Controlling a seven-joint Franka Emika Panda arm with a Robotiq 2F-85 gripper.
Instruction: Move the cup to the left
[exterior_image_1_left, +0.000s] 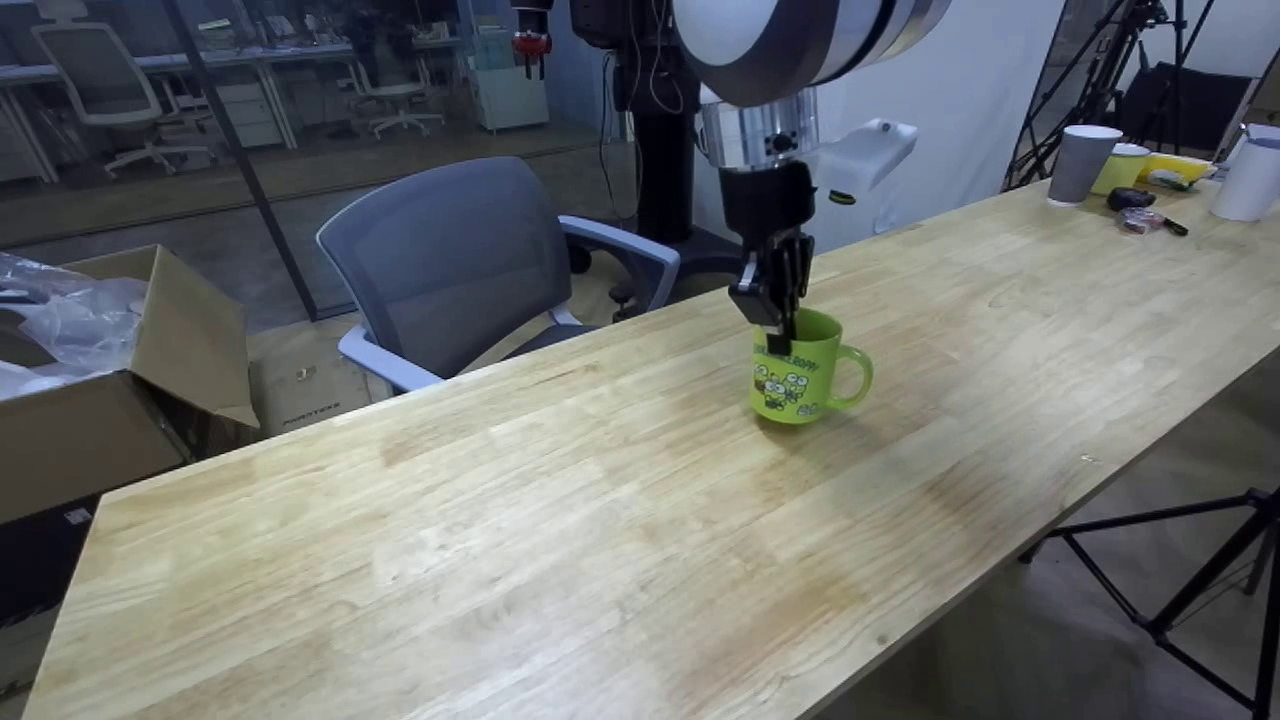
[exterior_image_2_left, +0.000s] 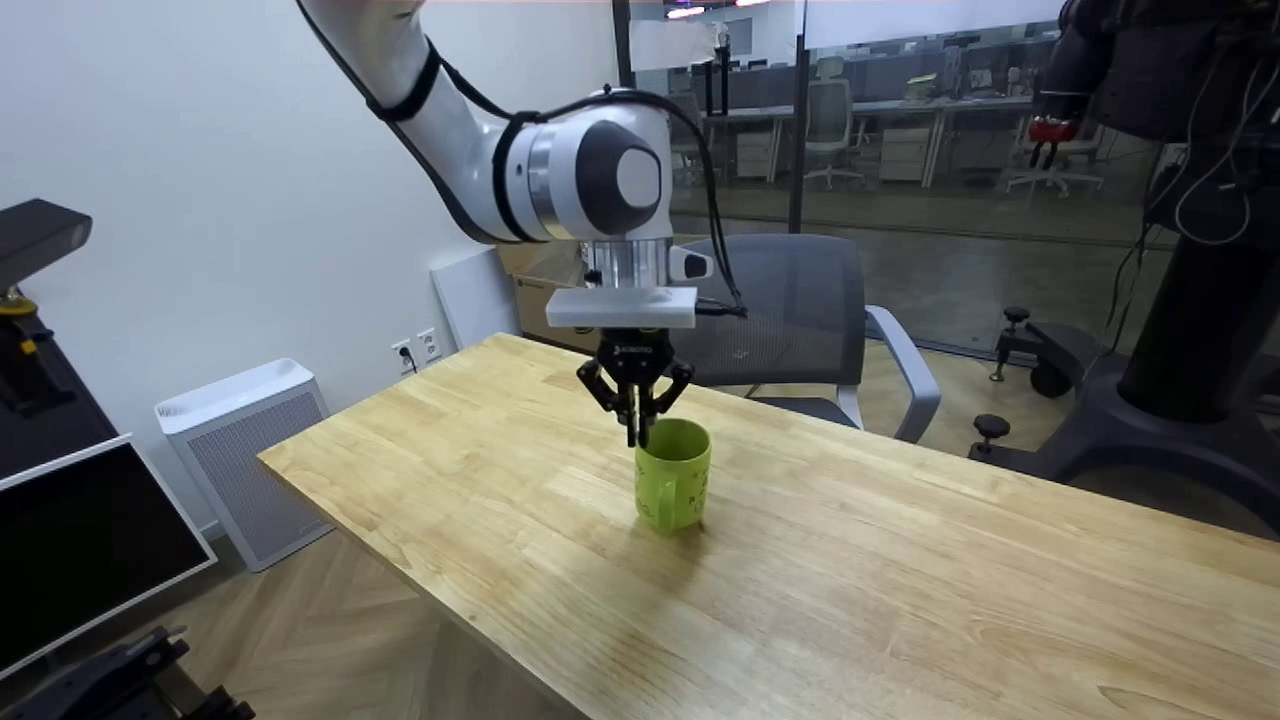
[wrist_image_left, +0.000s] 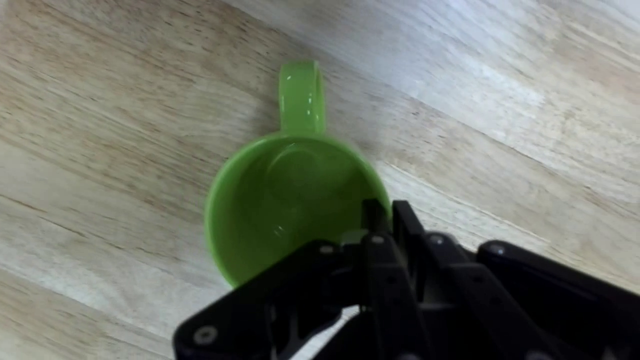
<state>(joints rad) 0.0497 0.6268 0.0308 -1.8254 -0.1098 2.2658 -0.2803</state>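
The cup (exterior_image_1_left: 815, 375) is a bright lime-green mug with cartoon print and a side handle. It stands upright at the table; I cannot tell whether its base touches the wood. It also shows in an exterior view (exterior_image_2_left: 672, 490) and in the wrist view (wrist_image_left: 295, 185), where I look into its empty inside and its handle points to the top. My gripper (wrist_image_left: 385, 206) is shut on the cup's wall, one finger inside the rim and one outside. The gripper also shows at the rim in both exterior views (exterior_image_1_left: 788, 338) (exterior_image_2_left: 638, 440).
The wooden table (exterior_image_1_left: 500, 540) has a grey cup (exterior_image_1_left: 1082, 165), a yellow-green cup (exterior_image_1_left: 1120, 170), a white container (exterior_image_1_left: 1250, 180) and small items at its far end. An office chair (exterior_image_1_left: 450, 270) stands against the long edge, with a cardboard box (exterior_image_1_left: 195, 340) nearby.
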